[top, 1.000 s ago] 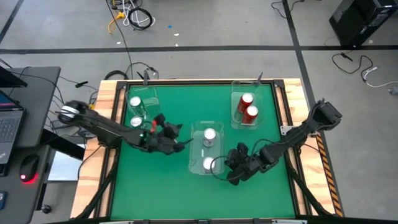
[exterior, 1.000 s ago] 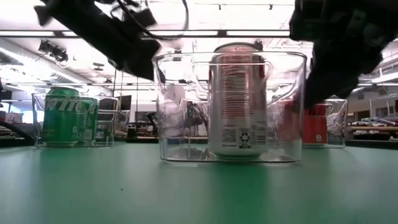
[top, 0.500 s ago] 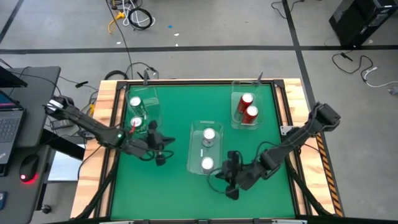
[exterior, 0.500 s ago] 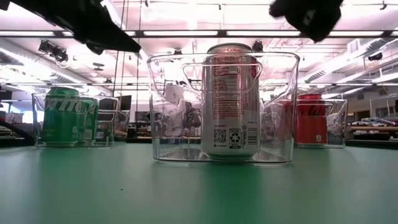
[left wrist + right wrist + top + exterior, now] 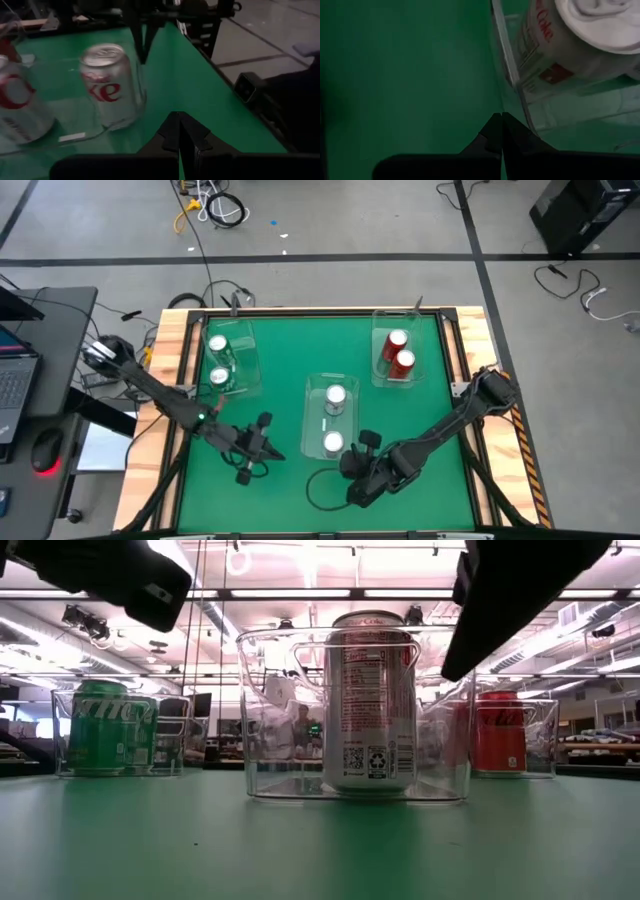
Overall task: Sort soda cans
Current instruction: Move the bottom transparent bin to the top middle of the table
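I've got both arms low at near side, left gripper (image 5: 250, 452) & right gripper (image 5: 356, 470) fingers pressed together, nothing held.

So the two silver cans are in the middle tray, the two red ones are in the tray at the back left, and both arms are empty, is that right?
Not quite. The two red cans stand in the tray at the back right, as the high view shows; the back-left tray holds the green cans. The silver cans are in the middle tray, and the left gripper and right gripper hold nothing, jaws shut.
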### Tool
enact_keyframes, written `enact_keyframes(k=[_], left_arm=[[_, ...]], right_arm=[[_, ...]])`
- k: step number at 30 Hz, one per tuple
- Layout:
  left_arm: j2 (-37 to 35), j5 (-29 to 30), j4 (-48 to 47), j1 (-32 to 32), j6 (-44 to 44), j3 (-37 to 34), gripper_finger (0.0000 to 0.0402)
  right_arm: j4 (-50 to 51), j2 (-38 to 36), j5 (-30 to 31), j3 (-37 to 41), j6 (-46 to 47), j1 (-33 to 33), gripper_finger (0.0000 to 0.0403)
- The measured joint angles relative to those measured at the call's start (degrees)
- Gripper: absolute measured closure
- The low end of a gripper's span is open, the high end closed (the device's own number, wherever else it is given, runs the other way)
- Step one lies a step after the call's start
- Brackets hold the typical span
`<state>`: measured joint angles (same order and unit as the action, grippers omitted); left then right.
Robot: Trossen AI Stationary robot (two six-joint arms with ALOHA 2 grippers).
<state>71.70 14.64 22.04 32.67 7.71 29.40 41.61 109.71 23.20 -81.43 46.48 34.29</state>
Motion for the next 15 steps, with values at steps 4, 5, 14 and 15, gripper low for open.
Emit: enact_keyframes(k=[4, 5, 14, 15], left_arm=[[5.5, 1.3, 1.4, 0.5, -0.1, 1.8, 0.0401], [6.6, 1.6, 2.2, 0.5, -0.1, 2.2, 0.0401], [12.6, 3.4, 6.9, 0.0, 1.3, 2.7, 0.0401], [13.2, 4.3, 6.8, -0.2, 1.6, 2.7, 0.0401]], right_arm=[[0.2, 0.0, 1.4, 0.0, -0.9, -1.8, 0.0403], [0.4, 0.0, 1.6, 0.0, -1.5, -2.4, 0.0403], [2.1, 0.0, 4.4, 0.6, -7.5, -9.0, 0.0403], [1.7, 0.0, 4.6, 1.0, -8.2, -9.8, 0.0403]])
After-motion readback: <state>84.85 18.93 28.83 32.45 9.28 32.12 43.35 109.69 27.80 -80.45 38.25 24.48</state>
